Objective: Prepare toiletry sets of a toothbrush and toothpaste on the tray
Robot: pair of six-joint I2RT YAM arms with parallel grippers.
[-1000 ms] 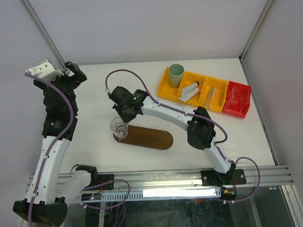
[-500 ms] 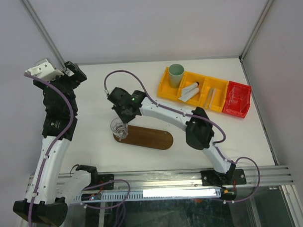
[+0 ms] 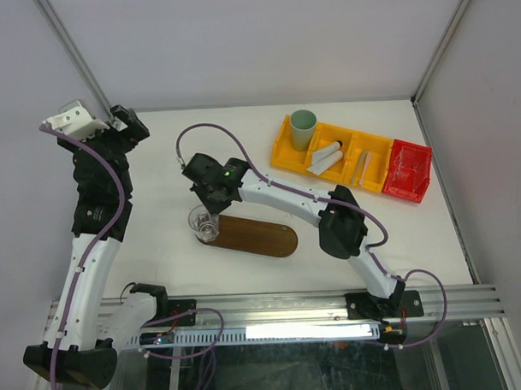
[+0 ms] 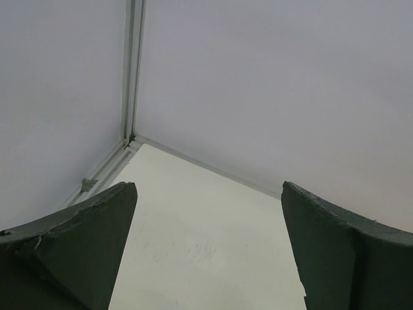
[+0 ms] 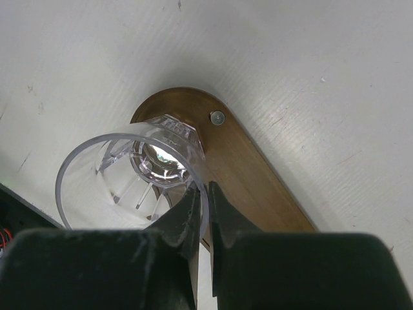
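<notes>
My right gripper (image 5: 208,187) is shut on the rim of a clear glass (image 5: 161,155), one finger inside the wall and one outside. The glass (image 3: 202,223) is at the left end of the dark wooden tray (image 3: 258,236); whether it rests on the tray (image 5: 258,181) I cannot tell. From above, the right gripper (image 3: 211,210) points down at it. White toothpaste tubes (image 3: 327,155) and pale toothbrushes (image 3: 364,164) lie in the yellow bin (image 3: 281,153). My left gripper (image 4: 208,190) is open and holds nothing, raised at the back left corner (image 3: 130,125).
A mint-green cup (image 3: 303,126) stands in the yellow bin's left compartment. A red bin (image 3: 409,171) adjoins the yellow one on the right. Enclosure walls and posts border the white table at the back and sides.
My right gripper has shifted slightly to the left with the glass in it. The left arm has not moved.
</notes>
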